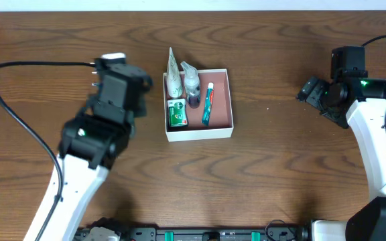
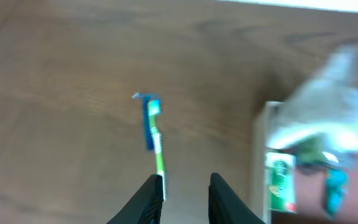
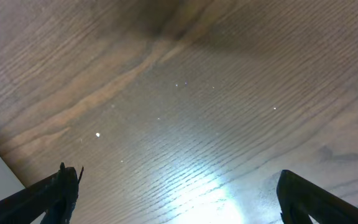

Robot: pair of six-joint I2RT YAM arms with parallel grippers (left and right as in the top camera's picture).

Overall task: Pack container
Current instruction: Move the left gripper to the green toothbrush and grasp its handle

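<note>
Count first: two tools, one container, four things inside it, one toothbrush and one razor outside it.

My left tool (image 2: pixel 186 199) is narrow, its two fingers a small gap apart with nothing between them. The toothbrush (image 2: pixel 153 130), blue and green, lies flat on the desk (image 1: pixel 280 167) at the tool's 12 o'clock, and its near end reaches my left-hand finger. I cannot tell whether they touch. My right tool (image 3: pixel 179 199) is wide, over bare wood and holding nothing.

From overhead, the container (image 1: pixel 199 104) sits near the middle of the desk, with my left arm at its 9 o'clock and my right arm well apart at its 3 o'clock. It is a shallow square box with thin white walls and a reddish-pink floor.

Three of the four things crowd its 9 o'clock half. One pale crinkly packet (image 1: pixel 173 75) pokes out over the 12 o'clock wall. One small bottle (image 1: pixel 193 92) with a dark lower part stands just beside it. One green box (image 1: pixel 177 114) fills the 8 o'clock corner. One teal tube (image 1: pixel 208 106) with a red end lies near the centre, running 12 to 6. The floor toward 3 o'clock is bare pink.
</note>
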